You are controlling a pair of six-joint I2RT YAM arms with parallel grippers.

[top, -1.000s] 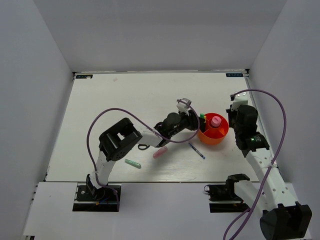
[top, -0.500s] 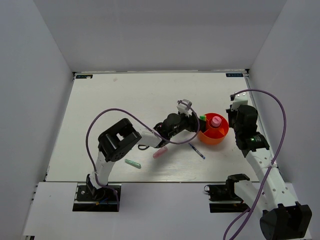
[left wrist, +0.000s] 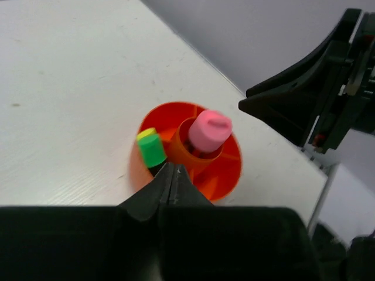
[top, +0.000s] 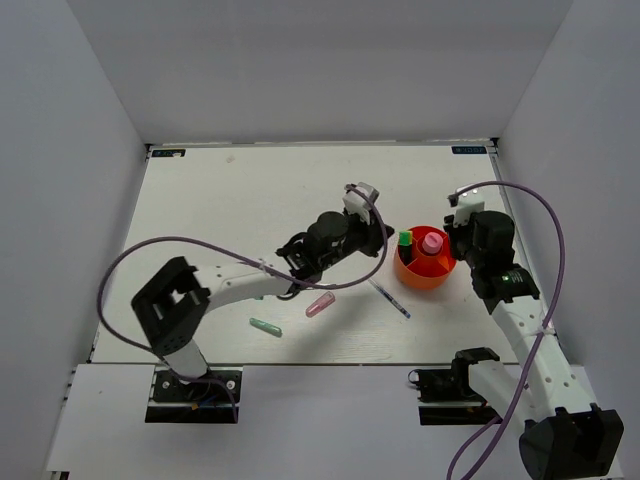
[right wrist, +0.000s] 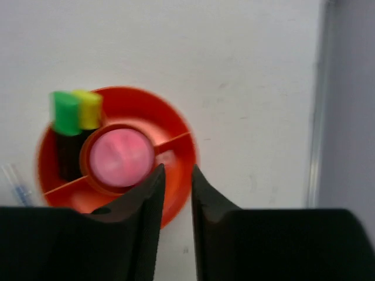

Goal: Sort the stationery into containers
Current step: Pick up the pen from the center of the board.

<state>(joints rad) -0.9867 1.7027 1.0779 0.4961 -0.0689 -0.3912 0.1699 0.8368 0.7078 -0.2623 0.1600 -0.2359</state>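
Note:
The orange bowl (top: 441, 274) stands right of centre, divided inside. It holds a pink-capped white bottle (top: 432, 241) in its middle cup, with a green-capped marker (top: 405, 238) and a yellow-capped marker (right wrist: 89, 109) in one section. My left gripper (top: 380, 240) hovers just left of the bowl, jaws pressed together and empty (left wrist: 171, 170). My right gripper (right wrist: 176, 171) hangs over the bowl's right rim (right wrist: 186, 153), open with a narrow gap and holding nothing. On the table lie a thin pen (top: 391, 299), a pink stick (top: 320, 305) and a teal stick (top: 265, 326).
The left arm stretches low across the table from the near left, its purple cable (top: 200, 243) looping above it. White walls enclose the table on three sides. The right wall is close behind the right gripper.
The left gripper was slightly open by the bowl, then shut empty and drew back slightly left; its elbow swung down and left. The right gripper, shut before, has opened.

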